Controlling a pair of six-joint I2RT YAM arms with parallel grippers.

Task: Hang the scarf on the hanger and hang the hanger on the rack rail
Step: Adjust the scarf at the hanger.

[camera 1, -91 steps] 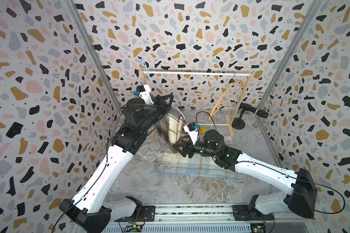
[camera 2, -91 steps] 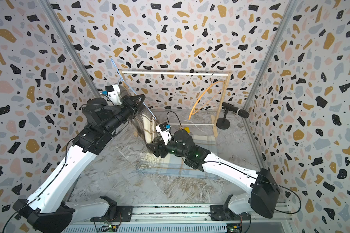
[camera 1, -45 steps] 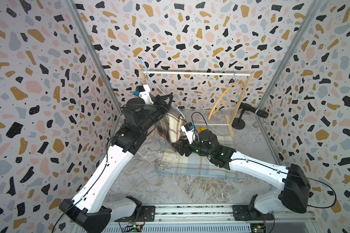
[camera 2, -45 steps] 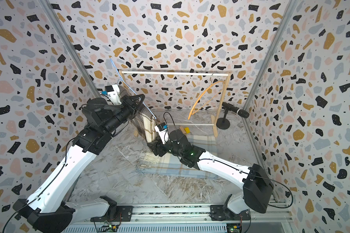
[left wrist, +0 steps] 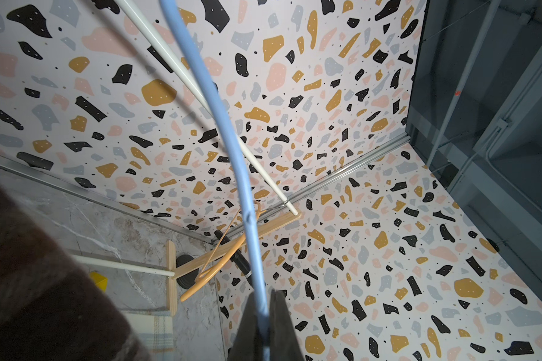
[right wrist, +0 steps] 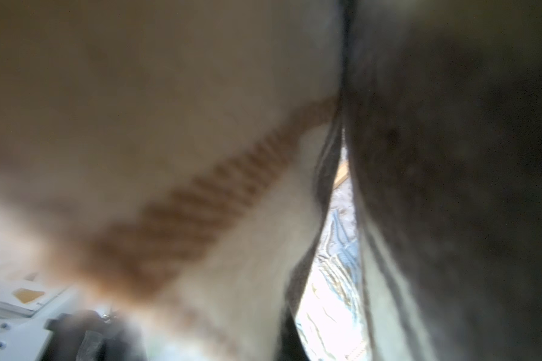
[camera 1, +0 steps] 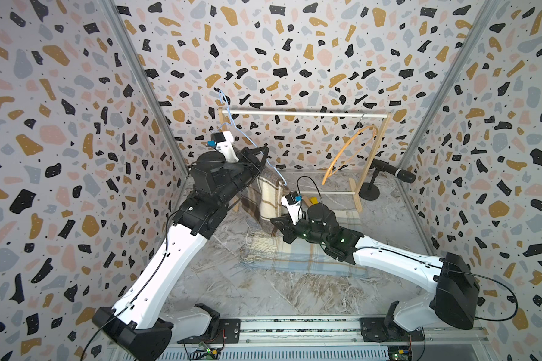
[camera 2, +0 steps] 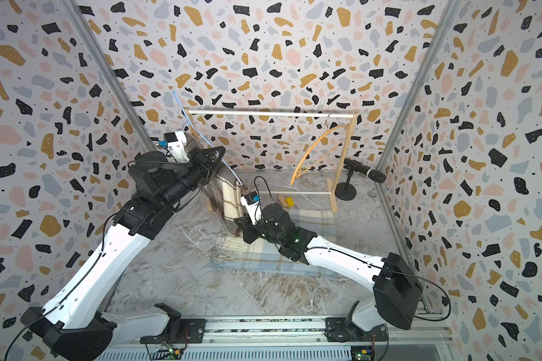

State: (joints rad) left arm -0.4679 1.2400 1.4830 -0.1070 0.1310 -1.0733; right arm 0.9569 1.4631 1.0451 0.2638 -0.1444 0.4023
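Judging by its thick, fuzzy weave, I expect the scarf (camera 1: pixel 268 197) to be soft, limp and light, and to slide easily on a thin smooth bar. I would take it at a fold of the hanging part, not at the fringe. It is draped over the blue hanger (left wrist: pixel 231 140), in front of the end of the rack (camera 1: pixel 304 114) that is nearest to the left arm. From there it falls to the floor, so its long axis is nearly upright. The hanger is tilted: its hook points up past that end of the rack's top rail, and its bar slopes down. The left gripper (left wrist: pixel 265 297) is clamped on the hanger's wire. The right gripper (camera 1: pixel 277 225) is lower than the rack's rail, against the lower scarf, with jaws together. Whether cloth is caught between them I cannot tell.
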